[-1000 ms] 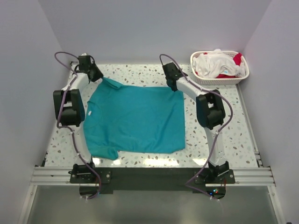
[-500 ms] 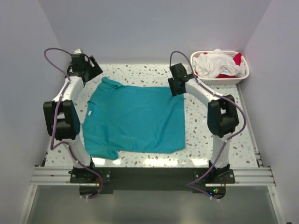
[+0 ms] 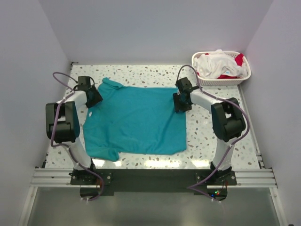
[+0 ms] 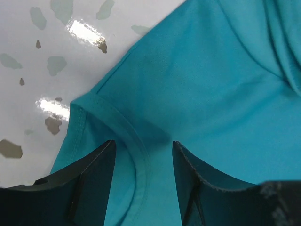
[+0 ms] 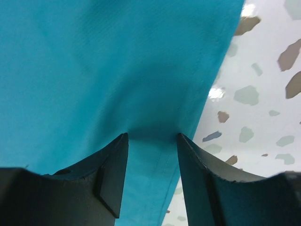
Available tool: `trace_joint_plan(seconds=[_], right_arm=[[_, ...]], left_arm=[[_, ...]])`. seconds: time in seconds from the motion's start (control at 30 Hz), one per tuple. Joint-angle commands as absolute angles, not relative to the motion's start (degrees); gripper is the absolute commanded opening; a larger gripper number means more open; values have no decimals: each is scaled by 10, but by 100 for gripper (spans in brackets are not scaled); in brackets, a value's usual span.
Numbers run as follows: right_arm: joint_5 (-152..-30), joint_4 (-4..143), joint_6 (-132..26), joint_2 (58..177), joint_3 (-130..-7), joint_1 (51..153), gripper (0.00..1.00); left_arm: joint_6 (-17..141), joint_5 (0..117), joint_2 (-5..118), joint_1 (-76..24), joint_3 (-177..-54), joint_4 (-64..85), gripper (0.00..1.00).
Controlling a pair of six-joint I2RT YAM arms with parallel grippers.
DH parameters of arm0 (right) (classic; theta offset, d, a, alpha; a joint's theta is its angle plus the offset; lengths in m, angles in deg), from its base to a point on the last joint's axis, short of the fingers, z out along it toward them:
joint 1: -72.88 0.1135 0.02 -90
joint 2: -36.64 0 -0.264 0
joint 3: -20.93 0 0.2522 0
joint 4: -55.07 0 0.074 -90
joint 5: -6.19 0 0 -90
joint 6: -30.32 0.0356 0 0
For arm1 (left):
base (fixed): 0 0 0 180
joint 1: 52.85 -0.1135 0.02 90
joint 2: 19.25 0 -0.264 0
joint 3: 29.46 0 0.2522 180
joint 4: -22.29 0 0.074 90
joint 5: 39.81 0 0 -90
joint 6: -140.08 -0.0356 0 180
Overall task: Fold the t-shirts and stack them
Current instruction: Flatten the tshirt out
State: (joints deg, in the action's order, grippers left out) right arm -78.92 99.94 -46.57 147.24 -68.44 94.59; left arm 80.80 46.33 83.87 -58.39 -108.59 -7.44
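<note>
**Item:** teal t-shirt [image 3: 136, 122].

**Location:** It lay spread flat on the speckled table [image 3: 146, 74] between the two arms, neck toward the left arm and bottom hem toward the right. The white and red t-shirts [image 3: 218, 63] sat heaped in the basket [image 3: 221, 83] at the far right corner, well apart.

**Left gripper** [image 3: 93, 97]: It was low at the collar with jaws partly open. The neck band [image 4: 117, 125] ran between them, and nothing was clamped so far as the wrist view showed.

**Right gripper** [image 3: 181, 102]: It was low at the far half of the hem [image 5: 214, 70] with jaws partly open. Cloth puckered up between them (not visibly pinched).

**Risks, as judged:**
- The left jaws might close on the upper layer of the collar only, so the layers would part on lifting.
- The right jaws stood close to the cloth's edge, so a shallow bite there could let the hem slip out.
- Unequal lifting by the two arms would likely skew the fold line or drag the whole shirt across the glossy table.

**Condition:**
- The shirt was plain, with a round neck and a stitched band.
- The body was largely smooth.
- There were soft creases near the far sleeve.
- The near sleeve was slightly curled at its tip.
- The fabric looked a thin, limp knit, likely to sag and drape when raised.
</note>
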Motion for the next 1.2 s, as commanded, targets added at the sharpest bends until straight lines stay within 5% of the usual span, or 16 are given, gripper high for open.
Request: trace_joint_plan(seconds=[0.0,0.5,0.63,0.9,1.17], right_arm=[[-805,953,-439,1484,-689,914,49],[-797,1044,-455,1646,-989,846,57],[-802,1034,-441,1540,-888,845,64],[-904,949,-347,1290,-569,822,86],[-966,825,-241,1208,-390,815,87]], left_arm=[[816,471,887,-598,-1130,-67,56],[830,528,1065,-601,-1365,-117,68],[817,504,945,-593,-1310,-102,81],[761,447,678,-544,-1110,-132,89],[730,446,495,-500,-912,-132,90]])
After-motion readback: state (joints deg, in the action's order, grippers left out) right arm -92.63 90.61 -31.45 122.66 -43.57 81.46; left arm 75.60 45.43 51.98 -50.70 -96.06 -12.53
